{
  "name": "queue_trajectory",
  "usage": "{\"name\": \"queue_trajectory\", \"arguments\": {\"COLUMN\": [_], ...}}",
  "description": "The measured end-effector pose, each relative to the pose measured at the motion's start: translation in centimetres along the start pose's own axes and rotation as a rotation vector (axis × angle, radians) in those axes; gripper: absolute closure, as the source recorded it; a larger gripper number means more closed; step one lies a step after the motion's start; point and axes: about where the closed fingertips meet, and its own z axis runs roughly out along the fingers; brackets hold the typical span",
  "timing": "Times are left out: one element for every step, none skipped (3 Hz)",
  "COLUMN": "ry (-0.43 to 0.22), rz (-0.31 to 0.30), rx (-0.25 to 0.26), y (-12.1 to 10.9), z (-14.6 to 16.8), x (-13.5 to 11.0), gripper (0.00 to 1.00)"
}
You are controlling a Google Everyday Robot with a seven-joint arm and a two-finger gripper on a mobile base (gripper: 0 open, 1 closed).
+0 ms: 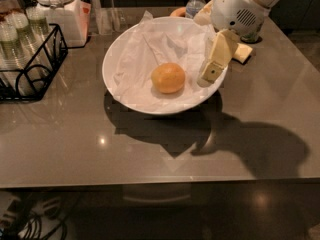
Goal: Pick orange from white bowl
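Observation:
The orange [168, 77] lies near the middle of the white bowl [111, 64], on crumpled white paper. The bowl stands on the grey table, towards the back. My gripper [211, 71] hangs from the white arm at the upper right. It is over the right inner side of the bowl, just right of the orange and a little above it, apart from the fruit. It holds nothing that I can see.
A black wire rack [30, 59] with glasses stands at the left edge. A white lidded jar [56, 4] is at the back left, a water bottle [196, 1] behind the bowl. A pale yellow piece [243, 53] lies behind the arm. The table's front edge [160, 181] is near.

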Motion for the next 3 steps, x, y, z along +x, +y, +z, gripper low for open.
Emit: {"name": "queue_trajectory", "arguments": {"ry": [-0.003,-0.019,-0.094], "rz": [0.001,0.01,0.003], "rx": [-0.004,0.008,-0.015], "y": [-0.2,-0.1,-0.3], "z": [0.4,0.4,2.2], "x": [0.0,0.0,-1.0], "gripper": [0.0,0.0,0.0]}}
